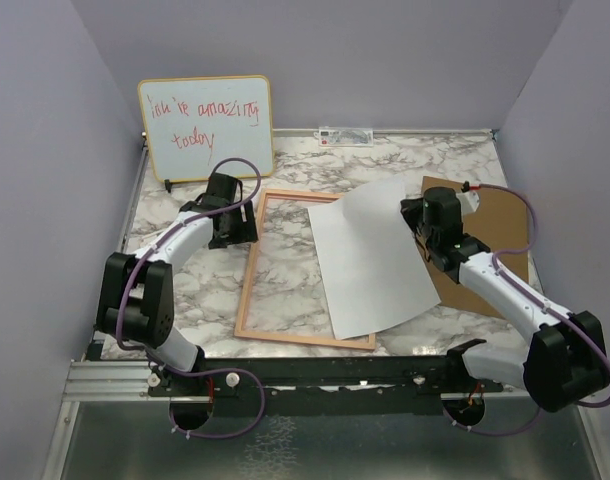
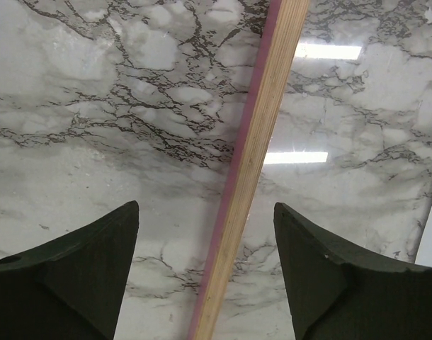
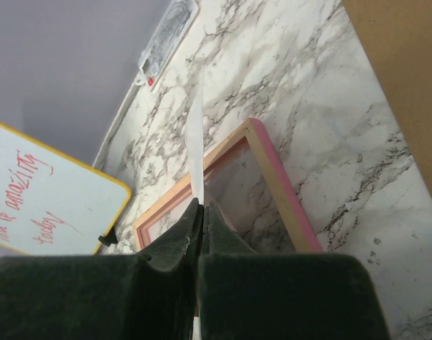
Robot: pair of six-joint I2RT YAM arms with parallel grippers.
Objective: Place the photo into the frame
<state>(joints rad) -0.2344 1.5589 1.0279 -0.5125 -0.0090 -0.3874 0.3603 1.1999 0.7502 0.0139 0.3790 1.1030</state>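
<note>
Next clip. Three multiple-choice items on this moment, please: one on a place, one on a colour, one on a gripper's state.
1. Where is the brown backing board? A) right of the frame; B) inside the frame; C) propped against the back wall.
2. What colour is the writing on the whiteboard? A) blue; B) red; C) black.
3. The right gripper is: A) open over the frame; B) shut on nothing; C) shut on the photo.
Answers: 1 A, it lies flat beyond the frame's right side. 2 B, the handwriting is red. 3 C, the wrist view shows the sheet's edge pinched between closed jaws.
</note>
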